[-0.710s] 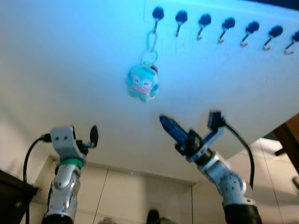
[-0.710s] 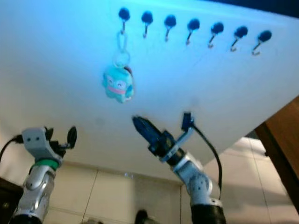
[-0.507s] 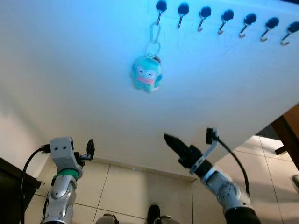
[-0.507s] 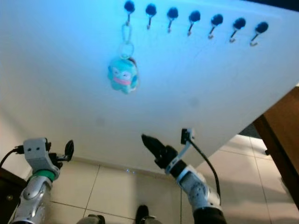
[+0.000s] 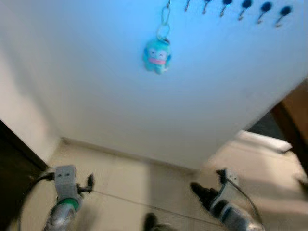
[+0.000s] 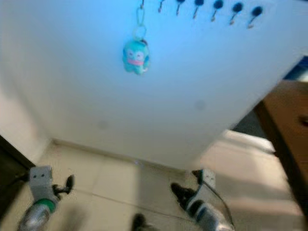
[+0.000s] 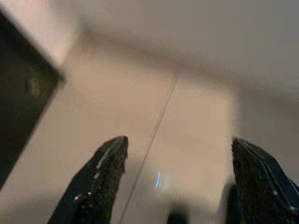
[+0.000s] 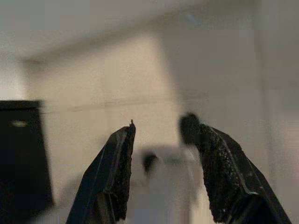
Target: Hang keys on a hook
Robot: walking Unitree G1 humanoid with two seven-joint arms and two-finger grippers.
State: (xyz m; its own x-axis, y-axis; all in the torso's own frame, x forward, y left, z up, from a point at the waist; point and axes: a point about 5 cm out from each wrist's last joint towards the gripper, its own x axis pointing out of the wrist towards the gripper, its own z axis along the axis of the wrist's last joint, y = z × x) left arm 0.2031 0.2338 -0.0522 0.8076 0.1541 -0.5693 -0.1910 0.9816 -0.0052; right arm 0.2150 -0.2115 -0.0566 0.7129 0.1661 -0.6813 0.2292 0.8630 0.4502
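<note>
A teal plush keychain (image 5: 157,56) hangs by its ring and clip from the leftmost hook (image 5: 168,5) of a row of black wall hooks (image 5: 247,6) on the white wall. Both arms are low, far below it. My left gripper (image 5: 89,181) sits at the bottom left; in its wrist view the two black fingers (image 7: 100,179) stand wide apart with nothing between them. My right gripper (image 5: 198,190) sits at the bottom right; its fingers (image 8: 116,168) are also apart and hold nothing.
Beige tiled floor (image 5: 159,183) runs along the wall's base. A dark cabinet (image 5: 14,163) stands at the left. A brown wooden piece of furniture (image 6: 284,134) stands at the right. The picture is blurred.
Both arms have dropped from in front of the wall down toward the floor. The camera has shifted, so the hooks now sit at the top edge. The keychain still hangs.
</note>
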